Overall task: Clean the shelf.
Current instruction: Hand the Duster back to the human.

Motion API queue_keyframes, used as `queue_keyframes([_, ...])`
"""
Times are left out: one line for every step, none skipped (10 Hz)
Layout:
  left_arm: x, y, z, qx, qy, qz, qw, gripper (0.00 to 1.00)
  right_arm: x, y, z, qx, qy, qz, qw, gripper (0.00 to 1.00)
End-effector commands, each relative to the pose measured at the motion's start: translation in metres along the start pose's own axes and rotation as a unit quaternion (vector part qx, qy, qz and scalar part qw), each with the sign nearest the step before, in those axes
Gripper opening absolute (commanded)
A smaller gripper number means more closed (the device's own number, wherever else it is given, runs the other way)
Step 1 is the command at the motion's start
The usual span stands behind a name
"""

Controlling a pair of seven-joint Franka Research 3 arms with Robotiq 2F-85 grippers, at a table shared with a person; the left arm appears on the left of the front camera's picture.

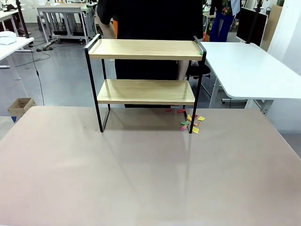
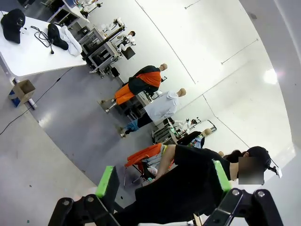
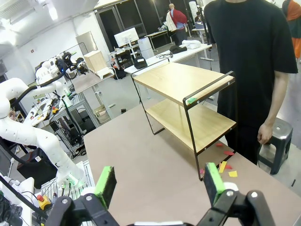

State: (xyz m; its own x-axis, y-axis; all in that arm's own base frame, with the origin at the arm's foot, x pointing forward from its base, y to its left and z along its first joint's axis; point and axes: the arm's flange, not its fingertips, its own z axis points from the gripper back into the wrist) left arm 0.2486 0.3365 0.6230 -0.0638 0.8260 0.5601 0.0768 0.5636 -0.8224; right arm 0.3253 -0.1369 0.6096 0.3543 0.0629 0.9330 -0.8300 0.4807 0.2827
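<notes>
While nearly bare, shelf (image 1: 146, 49) boards.

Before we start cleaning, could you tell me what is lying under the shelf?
Small coloured paper scraps lie on the table around the shelf's right legs, red, yellow and green. The rest of the table under the lower board looks bare. Both boards look empty on top, except for a small green scrap on the upper one.
</notes>
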Motion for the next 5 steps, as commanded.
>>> queue_keyframes([-0.0009, -0.0004, 0.0008, 0.002, -0.003, 0.002, 1.000, 1.00, 0.0026, 0.0013, -0.0003, 0.003, -0.011, 0.007, 1.000, 1.00])
queue_keyframes([-0.0009, -0.0004, 0.0008, 0.002, -0.003, 0.002, 1.000, 1.00, 0.0026, 0.0013, -0.0003, 0.003, -0.011, 0.007, 1.000, 1.00])
queue_keyframes([-0.0009, -0.0004, 0.0008, 0.002, -0.003, 0.002, 1.000, 1.00, 0.0026, 0.0013, -0.0003, 0.003, -0.011, 0.007, 1.000, 1.00])
queue_keyframes([-0.0009, -0.0004, 0.0008, 0.002, -0.003, 0.002, 1.000, 1.00, 0.0026, 0.0013, -0.0003, 0.003, -0.011, 0.007, 1.000, 1.00])
queue_keyframes([-0.0009, -0.0004, 0.0008, 0.002, -0.003, 0.002, 1.000, 1.00, 0.0026, 0.0013, -0.0003, 0.003, -0.011, 0.007, 1.000, 1.00])
